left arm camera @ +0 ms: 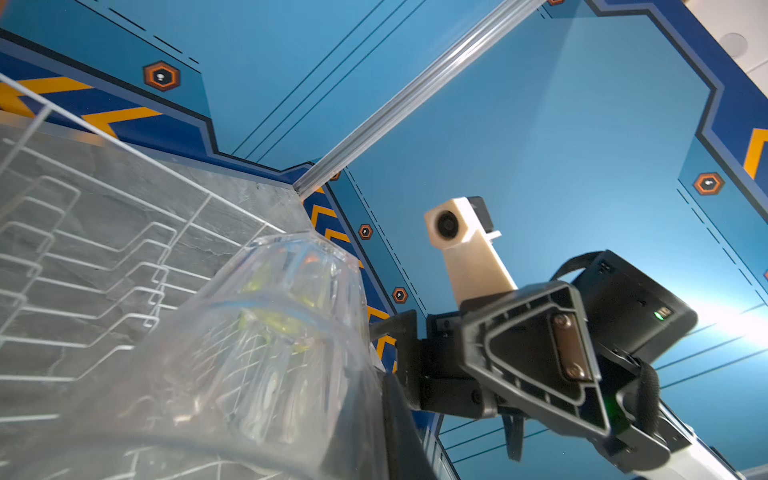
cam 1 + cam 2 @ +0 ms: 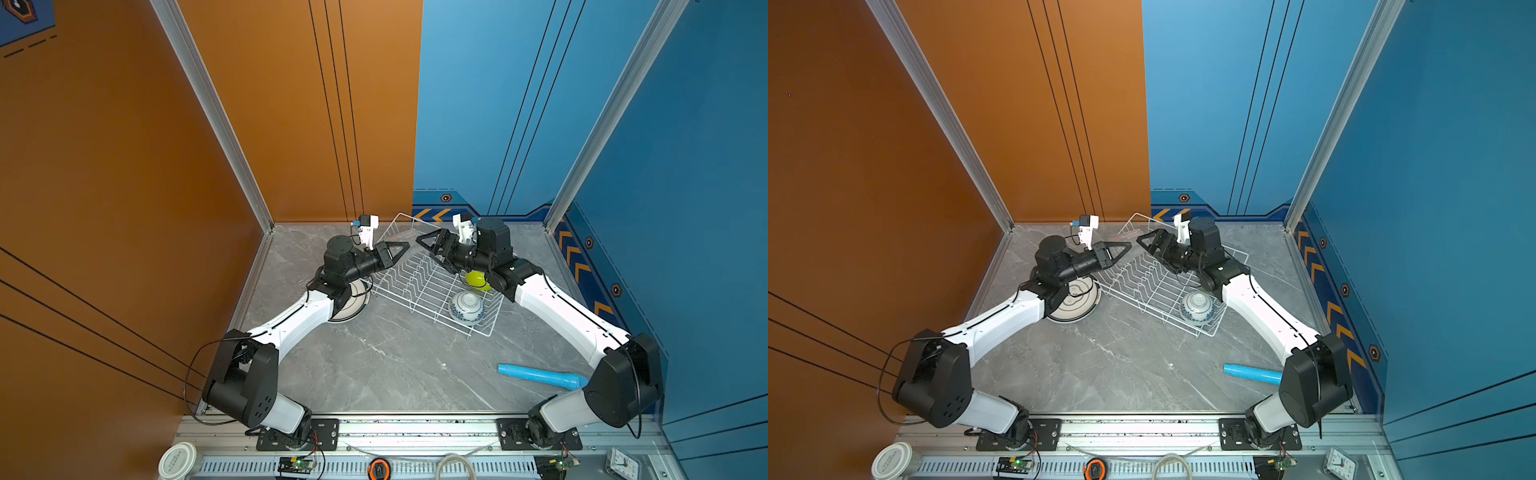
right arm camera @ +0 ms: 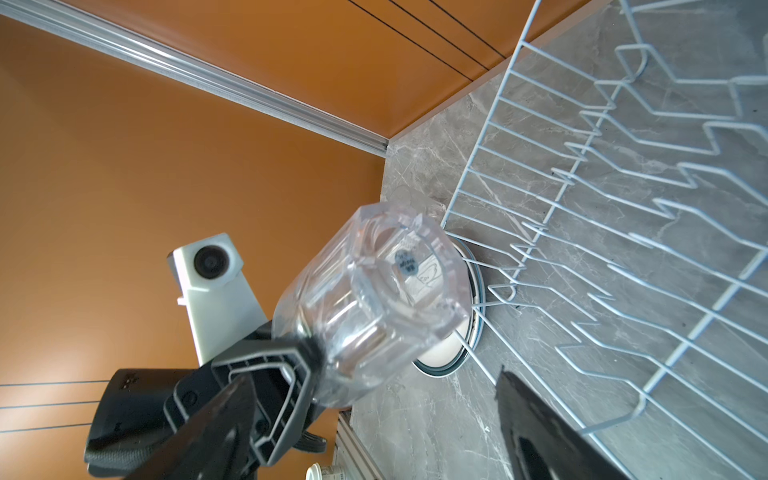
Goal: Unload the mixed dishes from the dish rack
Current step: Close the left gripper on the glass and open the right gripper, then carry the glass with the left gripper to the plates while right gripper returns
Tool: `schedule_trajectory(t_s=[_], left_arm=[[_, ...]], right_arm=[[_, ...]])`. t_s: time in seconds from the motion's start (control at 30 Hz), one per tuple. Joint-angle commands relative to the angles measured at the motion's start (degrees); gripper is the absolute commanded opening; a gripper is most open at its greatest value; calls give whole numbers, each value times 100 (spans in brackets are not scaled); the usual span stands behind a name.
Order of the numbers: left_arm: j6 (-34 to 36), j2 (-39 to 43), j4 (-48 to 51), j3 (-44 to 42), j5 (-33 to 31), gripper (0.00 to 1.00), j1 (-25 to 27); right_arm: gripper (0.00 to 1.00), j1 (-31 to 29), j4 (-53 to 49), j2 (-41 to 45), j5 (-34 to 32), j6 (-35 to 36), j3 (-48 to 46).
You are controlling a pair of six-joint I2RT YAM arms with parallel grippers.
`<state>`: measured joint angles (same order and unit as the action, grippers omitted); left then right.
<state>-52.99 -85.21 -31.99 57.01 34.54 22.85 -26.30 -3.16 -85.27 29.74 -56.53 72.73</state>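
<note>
A clear glass cup (image 3: 374,299) hangs in the air over the far end of the white wire dish rack (image 2: 415,286). My left gripper (image 2: 401,248) is shut on the cup's rim (image 1: 270,332). My right gripper (image 2: 424,247) faces it, opening to let it go. In the rack's near corner a white-and-blue patterned bowl (image 2: 467,306) lies upside down. A lime-green bowl (image 2: 477,279) sits in the rack, partly under my right arm. A dark-rimmed white plate (image 2: 1075,303) lies on the table left of the rack, half covered by my left arm.
A light blue tube (image 2: 540,376) lies on the grey table near the right arm's base. Orange and blue walls close in the back and sides. A white jar (image 2: 178,459) and a small clock (image 2: 623,463) sit beyond the front rail.
</note>
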Motion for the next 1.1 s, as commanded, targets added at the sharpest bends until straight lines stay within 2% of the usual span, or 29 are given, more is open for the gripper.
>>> schedule_trajectory(t_s=[0.0, 0.27, 0.4, 0.5, 0.67, 0.73, 0.87, 1.07], left_arm=[[58, 4, 65, -1, -148, 0, 9], [343, 72, 617, 114, -328, 0, -26], [808, 233, 1319, 370, -531, 0, -108], [1340, 460, 2225, 577, -974, 0, -225], [2329, 705, 4431, 1212, -2633, 0, -390], [2582, 628, 5109, 1482, -3002, 0, -502], [2850, 304, 5898, 1924, -3112, 0, -859], [3164, -517, 6633, 2649, -3414, 0, -1068]], right_arm=[[97, -6, -230, 259, -141, 332, -57], [99, 59, -417, 519, -330, 517, -175], [100, 136, -735, 733, -606, 730, -228], [100, 217, -1101, 899, -916, 929, -230], [100, 298, -1649, 1154, -1338, 1283, -235], [100, 319, -1859, 1220, -1501, 1423, -241], [100, 371, -2100, 1309, -1659, 1667, -308], [100, 493, -2101, 1322, -1541, 1782, -478]])
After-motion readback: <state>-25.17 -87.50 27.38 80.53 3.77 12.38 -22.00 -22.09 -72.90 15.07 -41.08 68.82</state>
